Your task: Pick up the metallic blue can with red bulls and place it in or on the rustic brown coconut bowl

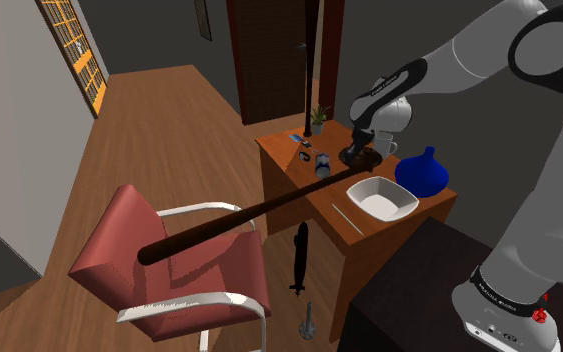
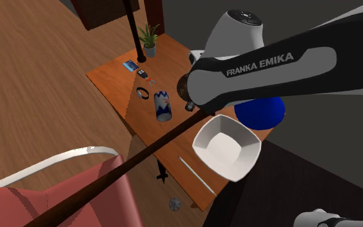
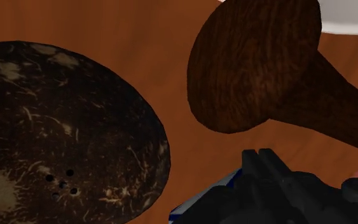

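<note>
The blue can [image 2: 163, 105], white and red on its side, lies flat on the wooden table [image 2: 118, 80], also seen as the can [image 1: 321, 168] in the shoulder view. The dark brown coconut bowl [image 3: 56, 133] stands close beside it, its rough speckled shell with several small holes facing the hand. My black gripper [image 1: 357, 150] hangs just over the bowl [image 1: 362, 159], to the can's right in the shoulder view. In the wrist view the gripper [image 3: 266, 184] covers most of a blue and white edge of the can [image 3: 185, 210]. Nothing is plainly clasped.
A long dark brown bat [image 1: 229, 220] slants from the red chair [image 1: 169, 270] onto the table, its knob [image 3: 254, 63] right beside the bowl. A white square bowl [image 1: 381, 197], a blue vase [image 1: 423, 172], a potted plant [image 2: 149, 37] and small items [image 2: 142, 92] share the table.
</note>
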### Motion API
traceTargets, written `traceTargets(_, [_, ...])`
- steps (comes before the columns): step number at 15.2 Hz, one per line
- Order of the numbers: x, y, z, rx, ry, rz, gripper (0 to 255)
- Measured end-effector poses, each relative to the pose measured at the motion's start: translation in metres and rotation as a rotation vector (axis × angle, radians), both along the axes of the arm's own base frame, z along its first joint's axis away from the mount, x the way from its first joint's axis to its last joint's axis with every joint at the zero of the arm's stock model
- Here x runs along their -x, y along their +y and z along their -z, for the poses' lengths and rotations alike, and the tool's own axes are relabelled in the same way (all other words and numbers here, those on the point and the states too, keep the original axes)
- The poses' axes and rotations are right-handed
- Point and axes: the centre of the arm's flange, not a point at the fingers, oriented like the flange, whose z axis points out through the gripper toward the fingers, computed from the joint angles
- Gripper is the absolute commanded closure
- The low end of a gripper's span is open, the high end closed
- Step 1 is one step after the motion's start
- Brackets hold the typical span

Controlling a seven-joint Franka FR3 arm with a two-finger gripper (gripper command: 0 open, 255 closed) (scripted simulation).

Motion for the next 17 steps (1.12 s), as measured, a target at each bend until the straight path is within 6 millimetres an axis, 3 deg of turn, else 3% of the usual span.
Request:
traceTargets(1, [-0.001, 0.0, 0.002, 0.001, -0.001, 0.002, 255])
traceTargets(2, [-0.001, 0.0, 0.002, 0.001, -0.002, 0.002, 0])
traceTargets(3, [-0.001, 0.0, 0.002, 0.001, -0.001, 0.002, 0])
traceTargets(5, [-0.021, 0.009, 0.001, 0.012, 0.034, 0.069, 0])
traceTargets(9, [-0.084, 0.033, 0.004, 0.037, 0.152, 0.351, 0])
traceTargets(13, [-0.152, 0.036, 0.022, 0.066, 0.273, 0.65, 0])
traceTargets(17, [-0.167, 0.038, 0.039, 0.076, 0.304, 0.724, 0])
